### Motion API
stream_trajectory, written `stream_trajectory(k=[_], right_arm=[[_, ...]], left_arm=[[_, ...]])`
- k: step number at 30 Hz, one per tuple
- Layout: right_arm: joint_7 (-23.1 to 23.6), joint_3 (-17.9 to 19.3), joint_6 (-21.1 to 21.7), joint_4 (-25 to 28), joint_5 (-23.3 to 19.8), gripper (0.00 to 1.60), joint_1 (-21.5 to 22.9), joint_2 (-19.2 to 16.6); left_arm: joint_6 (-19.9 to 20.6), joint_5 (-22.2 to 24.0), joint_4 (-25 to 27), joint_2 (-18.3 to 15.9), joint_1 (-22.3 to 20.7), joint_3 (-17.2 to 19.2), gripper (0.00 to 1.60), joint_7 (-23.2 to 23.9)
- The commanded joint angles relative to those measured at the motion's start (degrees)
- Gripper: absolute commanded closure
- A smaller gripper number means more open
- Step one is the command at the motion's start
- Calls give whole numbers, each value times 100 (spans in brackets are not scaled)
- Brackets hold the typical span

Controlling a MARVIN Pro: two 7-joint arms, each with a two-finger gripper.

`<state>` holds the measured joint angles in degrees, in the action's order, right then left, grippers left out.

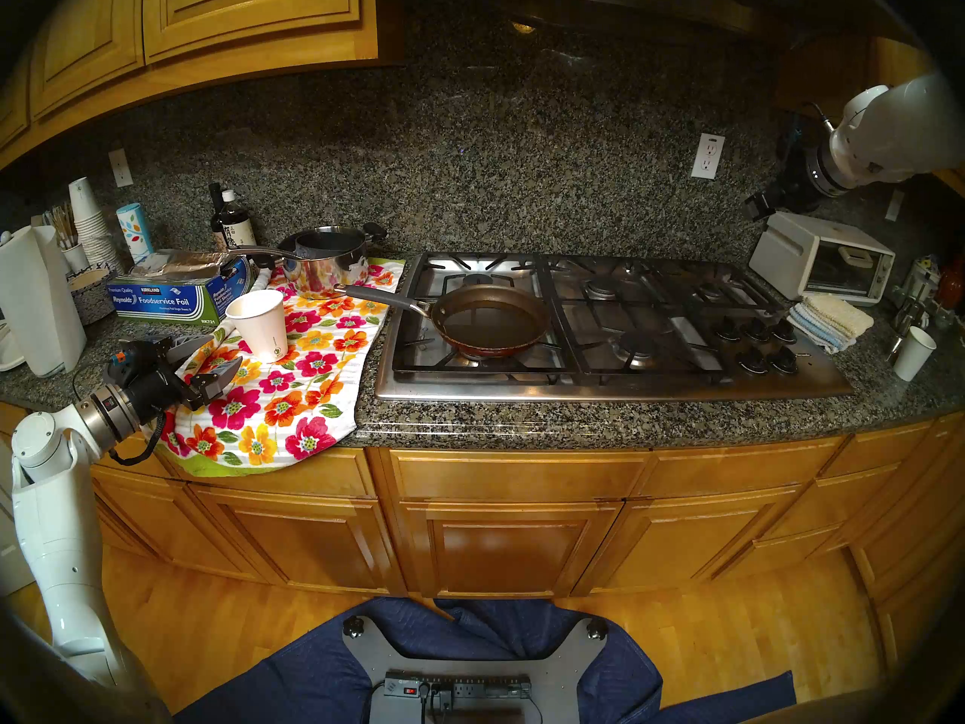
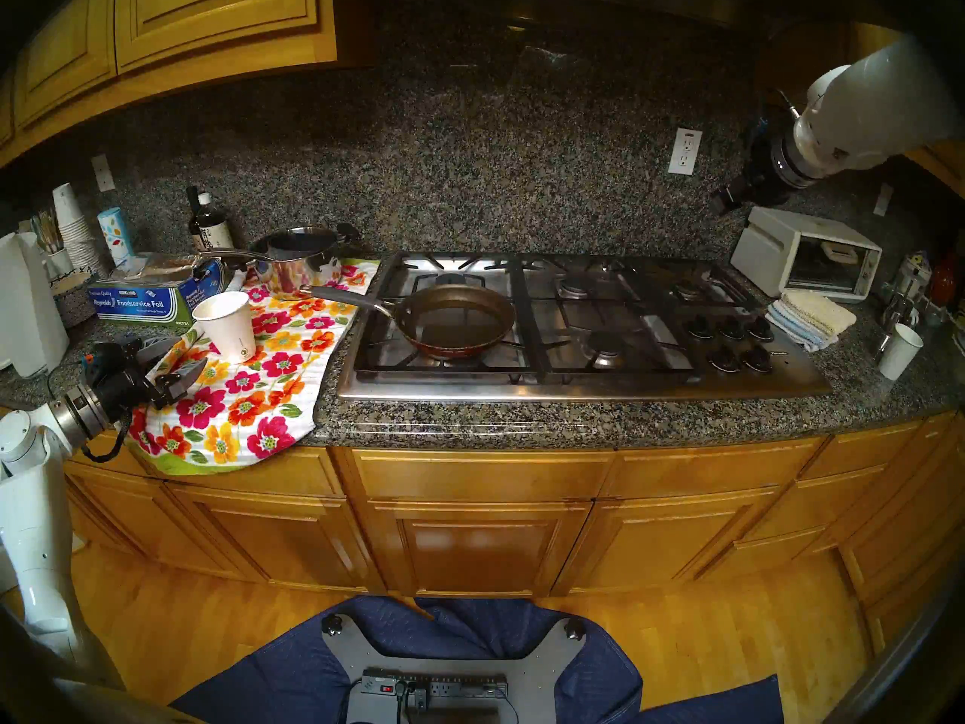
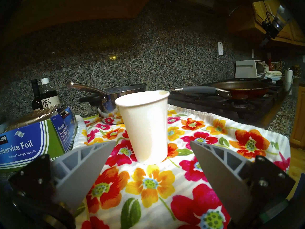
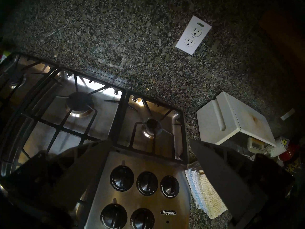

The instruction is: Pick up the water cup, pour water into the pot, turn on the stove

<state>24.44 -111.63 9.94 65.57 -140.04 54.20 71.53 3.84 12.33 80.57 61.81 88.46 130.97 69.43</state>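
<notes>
The water cup (image 1: 259,325) is matt white paper on a ribbed cloth towel (image 1: 292,394). The stove (image 1: 600,378) is glossy brushed steel. The countertop (image 1: 600,420) is polished speckled granite.

Left end effector (image 1: 222,356) level, open; right end effector (image 4: 149,141) raised, open.

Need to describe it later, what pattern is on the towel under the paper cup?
White towel with red, orange, yellow flowers; clearest in left wrist view.

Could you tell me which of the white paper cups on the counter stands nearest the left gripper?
The water cup on the floral towel, just ahead of the open left gripper; the plain cup stands far right.
</notes>
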Motion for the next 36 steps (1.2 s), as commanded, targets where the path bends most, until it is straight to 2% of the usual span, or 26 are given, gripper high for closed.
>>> stream_trajectory(k=[1,20,33,36], right_arm=[[-130,-80,-142,66,27,0,340,86],[-214,-235,-341,284,109,0,378,215],[-185,-239,-377,277,85,0,382,197],[-113,-268,-508,266,164,0,323,147]], left_arm=[[5,77,138,-61,-137,65,0,-12],[4,76,137,-62,-136,65,0,-12],[4,76,138,-61,-137,65,0,-12],[6,77,140,-60,-137,66,0,-13]])
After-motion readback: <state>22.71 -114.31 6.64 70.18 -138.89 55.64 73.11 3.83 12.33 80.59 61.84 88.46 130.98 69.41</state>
